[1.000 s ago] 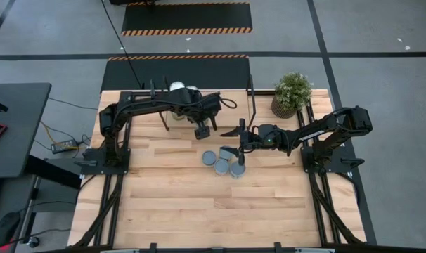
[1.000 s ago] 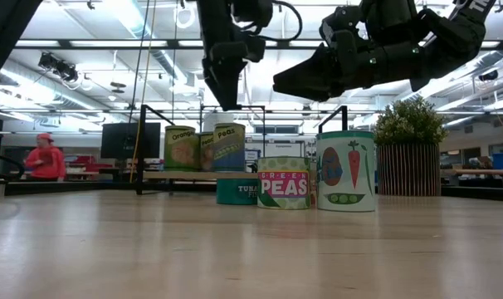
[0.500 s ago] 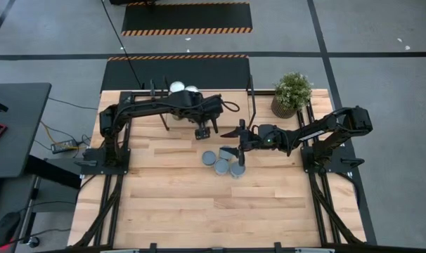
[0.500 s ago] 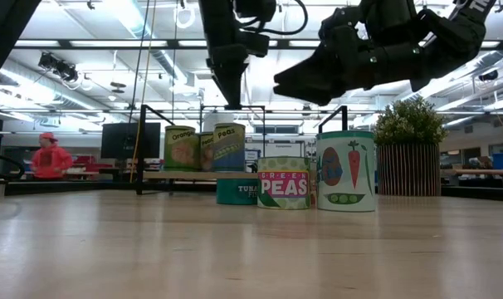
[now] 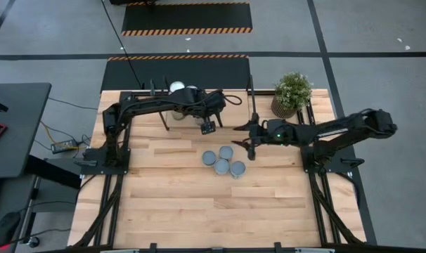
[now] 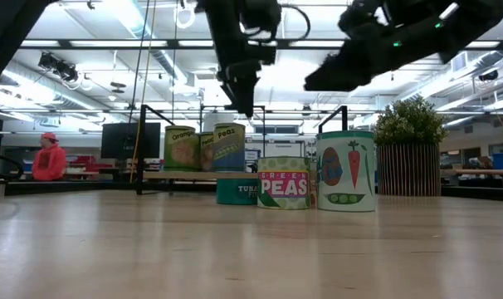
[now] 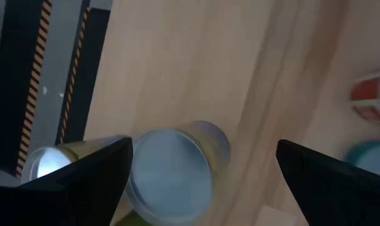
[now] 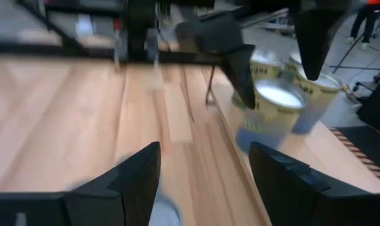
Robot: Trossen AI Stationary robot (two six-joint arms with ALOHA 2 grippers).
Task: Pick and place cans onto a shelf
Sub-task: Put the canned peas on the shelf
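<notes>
Four labelled cans [image 6: 206, 148] stand on the shelf [image 5: 234, 102] at the table's far edge. Several more cans [image 5: 223, 161] stand in a cluster on the table's middle; the low view shows a tuna can [image 6: 236, 188], a green-peas can [image 6: 284, 183] and a taller vegetable can [image 6: 346, 170]. My left gripper [image 5: 208, 127] hangs open in the air just near of the shelf, looking down on a shelf can [image 7: 171, 169]. My right gripper [image 5: 242, 140] floats open and empty above the cluster's right side, well above the can tops [image 6: 311, 85].
A potted plant [image 5: 292, 93] stands at the far right corner of the table. The shelf's thin black posts [image 5: 254, 112] rise close to both grippers. Bare wood lies near of the can cluster. A person in red [image 6: 50, 158] stands in the room beyond the table.
My right gripper has risen and drawn back toward the table's right edge, tipping slightly closer to level; a can it covered now shows from above. My left gripper has shifted slightly toward the right edge. No can has moved.
</notes>
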